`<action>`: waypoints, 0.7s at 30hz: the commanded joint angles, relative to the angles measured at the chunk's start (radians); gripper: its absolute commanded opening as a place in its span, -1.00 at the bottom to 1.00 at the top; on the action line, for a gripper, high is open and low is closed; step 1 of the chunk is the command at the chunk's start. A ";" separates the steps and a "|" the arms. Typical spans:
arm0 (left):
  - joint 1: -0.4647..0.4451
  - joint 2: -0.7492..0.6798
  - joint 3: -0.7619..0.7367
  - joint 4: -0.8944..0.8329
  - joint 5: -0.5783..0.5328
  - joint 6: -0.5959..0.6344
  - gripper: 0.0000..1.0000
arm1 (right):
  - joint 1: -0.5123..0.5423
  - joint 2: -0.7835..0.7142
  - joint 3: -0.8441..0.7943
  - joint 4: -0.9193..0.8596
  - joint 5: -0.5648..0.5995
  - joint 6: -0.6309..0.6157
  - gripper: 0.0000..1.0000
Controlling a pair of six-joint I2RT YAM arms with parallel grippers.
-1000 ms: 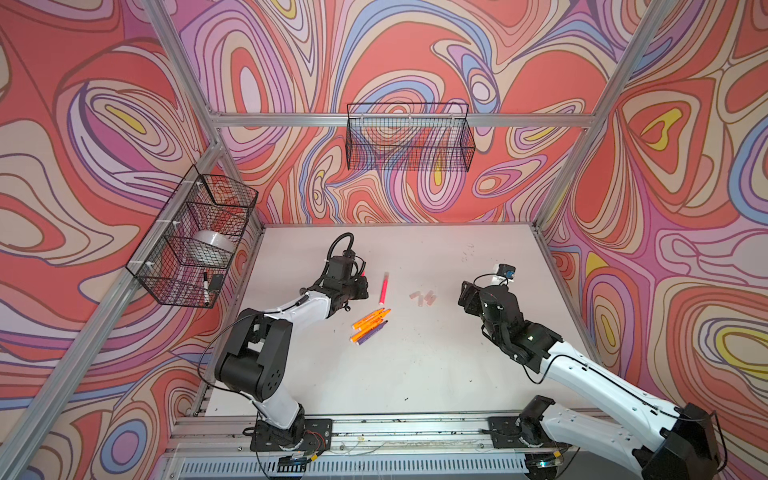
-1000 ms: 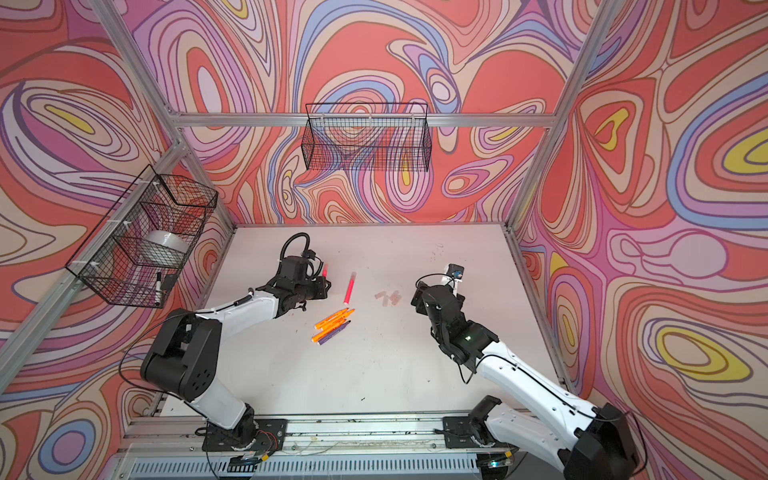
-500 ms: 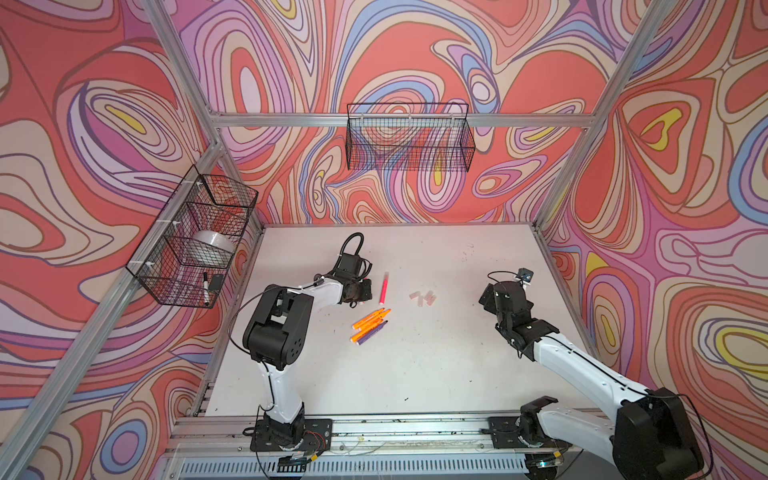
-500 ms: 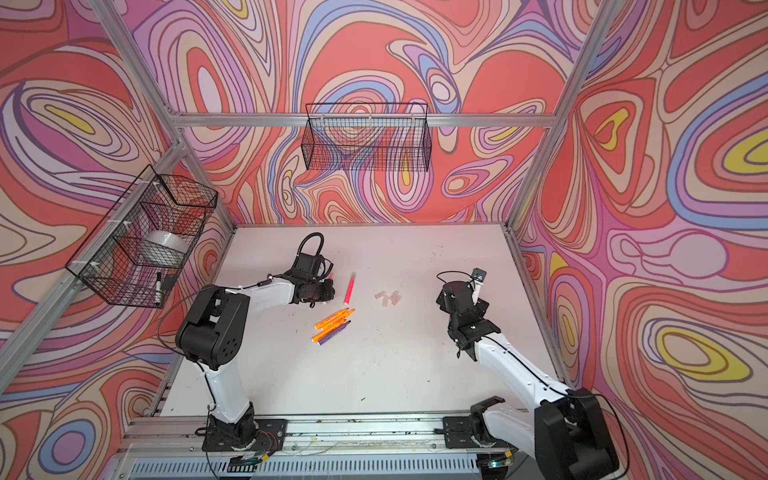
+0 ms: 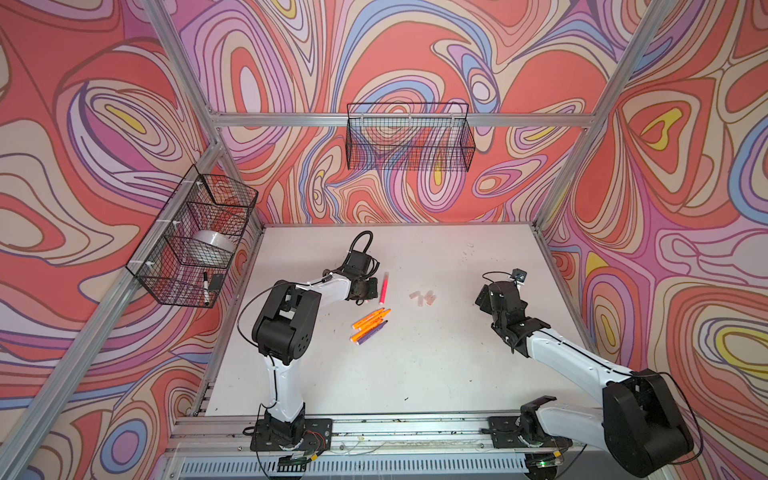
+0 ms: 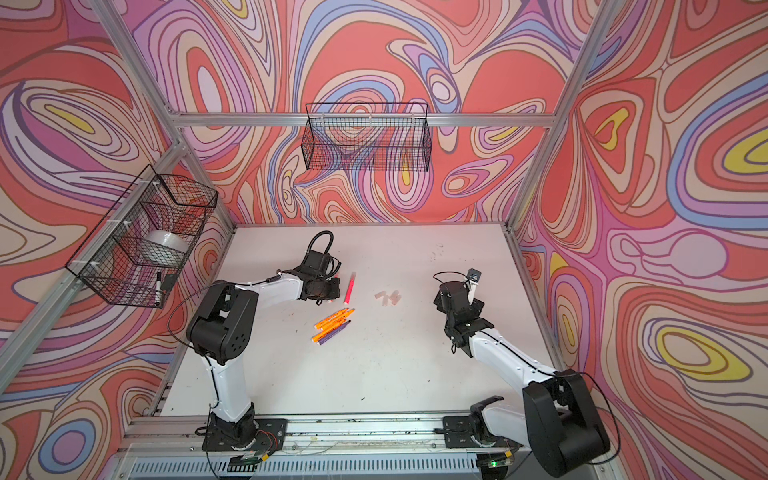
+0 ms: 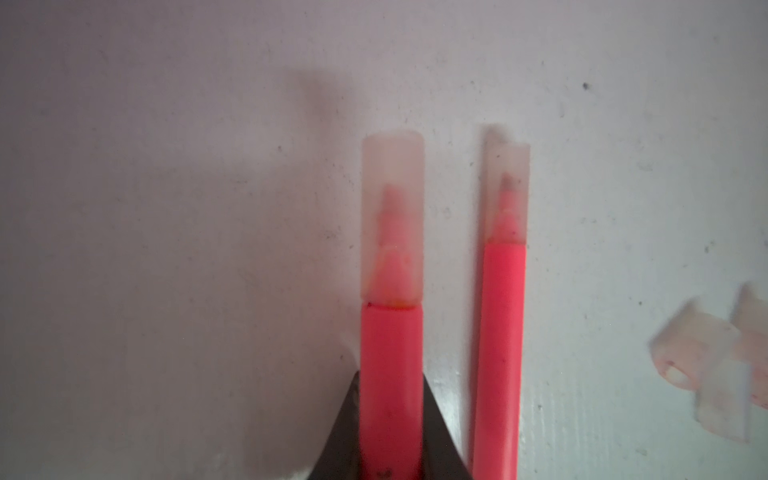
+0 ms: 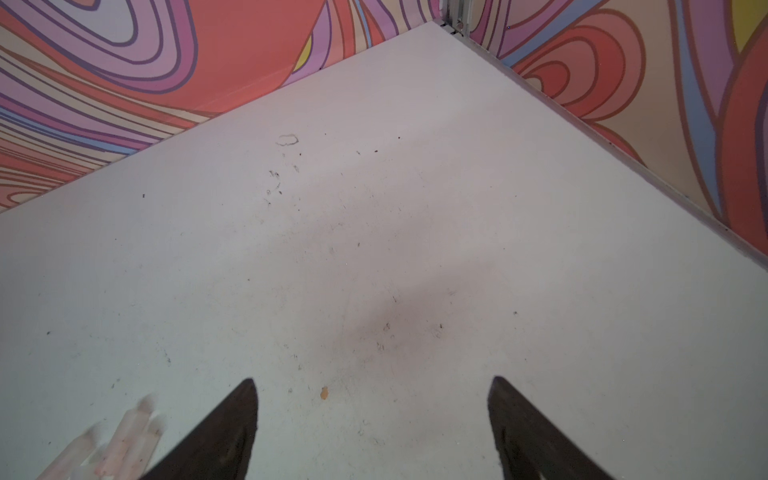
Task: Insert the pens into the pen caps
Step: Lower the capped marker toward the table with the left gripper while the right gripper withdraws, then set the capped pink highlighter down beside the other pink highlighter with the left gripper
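The left gripper (image 7: pixel 390 382) is clamped tight on a pink-red pen (image 7: pixel 390 332) (its clear cap (image 7: pixel 392 216) already on), close to the table (image 5: pixel 415 374) and just beside a second capped pink-red pen (image 7: pixel 500 332). The right gripper (image 8: pixel 372 379) gapes wide and empty near the loose pen caps (image 5: pixel 423 297). The orange and purple pens (image 5: pixel 371 322) lie bunched mid-table.

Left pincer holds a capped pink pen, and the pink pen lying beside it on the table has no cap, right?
No. The left pincer does hold a capped pink pen, but the pink pen lying beside it on the table is capped too; the left wrist view shows it.
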 commanded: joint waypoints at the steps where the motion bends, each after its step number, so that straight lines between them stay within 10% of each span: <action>1: -0.006 0.026 0.028 -0.052 -0.042 0.007 -0.71 | -0.006 0.007 0.020 0.013 -0.007 -0.009 0.78; 15: -0.015 0.035 0.053 -0.060 -0.039 0.014 -0.50 | -0.007 0.010 0.021 0.018 -0.015 -0.012 0.77; 21: -0.015 0.043 0.072 -0.062 -0.038 0.025 -0.73 | -0.007 0.019 0.026 0.015 -0.015 -0.011 0.76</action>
